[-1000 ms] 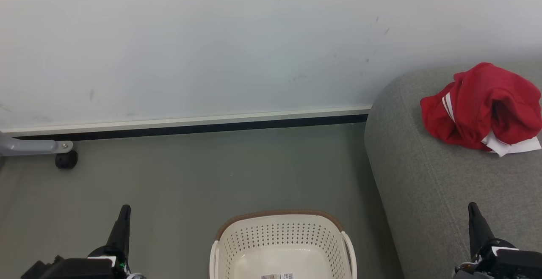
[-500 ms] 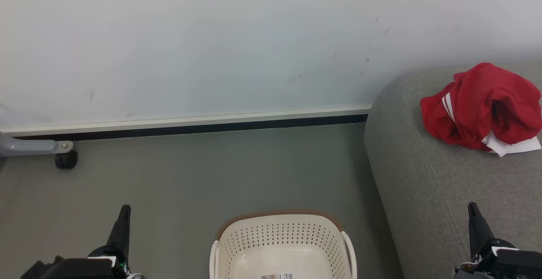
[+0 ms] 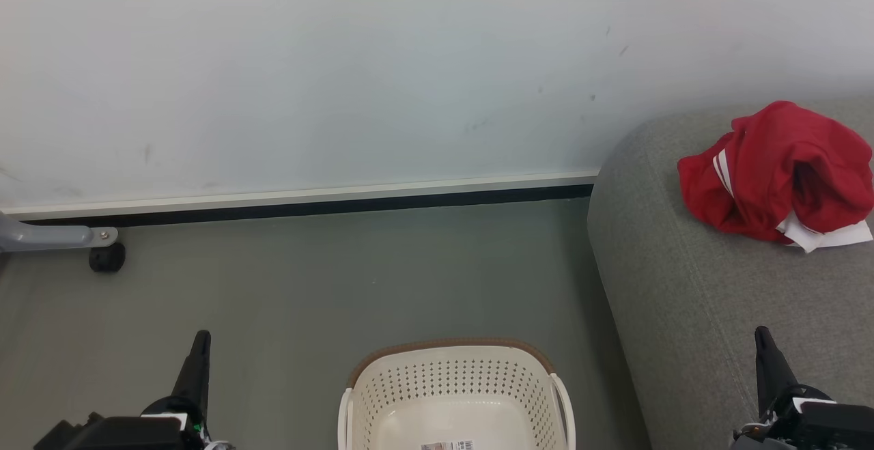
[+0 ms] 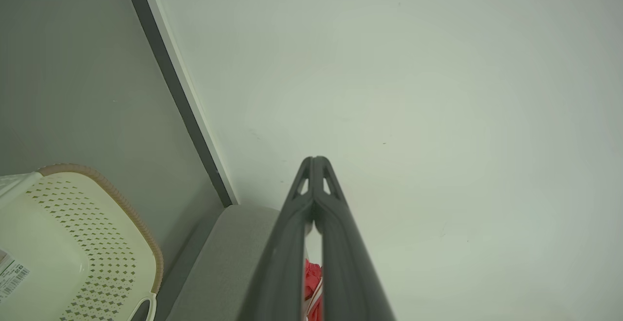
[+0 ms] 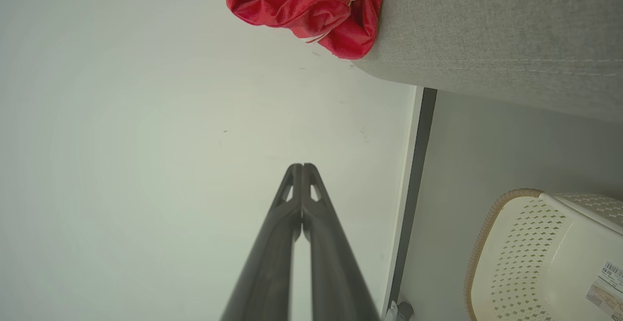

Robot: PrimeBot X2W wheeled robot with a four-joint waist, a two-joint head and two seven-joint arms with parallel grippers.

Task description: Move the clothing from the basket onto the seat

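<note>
Both our left gripper [image 3: 201,338] and right gripper [image 3: 762,335] are pressed closed on nothing. The clothing [image 3: 778,170] lies bunched on the seat [image 3: 683,313], well apart from the basket [image 3: 450,375]. We judge it light, limp and slippery; a raised fold suits pinching.

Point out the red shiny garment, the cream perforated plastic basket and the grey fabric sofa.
red shiny garment [image 3: 768,166], head view, on the middle of the crumpled red fabric.
cream perforated plastic basket [image 3: 450,378], head view, on its perforated far wall.
grey fabric sofa [image 3: 683,313], head view, on bare upholstery below the garment.
</note>
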